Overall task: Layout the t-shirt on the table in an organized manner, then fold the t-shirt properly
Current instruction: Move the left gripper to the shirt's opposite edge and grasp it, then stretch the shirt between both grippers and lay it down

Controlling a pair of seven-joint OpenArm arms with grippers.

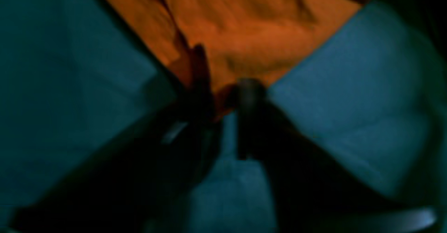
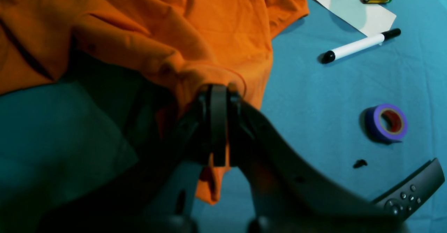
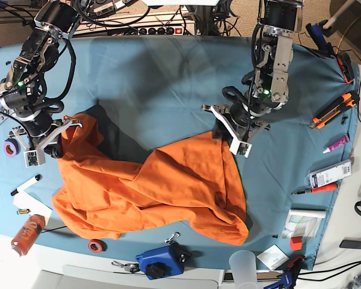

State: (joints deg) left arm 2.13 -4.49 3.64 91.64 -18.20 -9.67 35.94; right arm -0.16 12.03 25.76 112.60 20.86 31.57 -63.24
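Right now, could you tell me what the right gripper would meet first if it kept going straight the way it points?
The right gripper already pinches an edge of the t-shirt, so it would push straight into more of that orange cloth, bunched just ahead. Depth beyond is unclear.

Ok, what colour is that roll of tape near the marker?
Purple roll of tape with a red core, clearest in the right wrist view.
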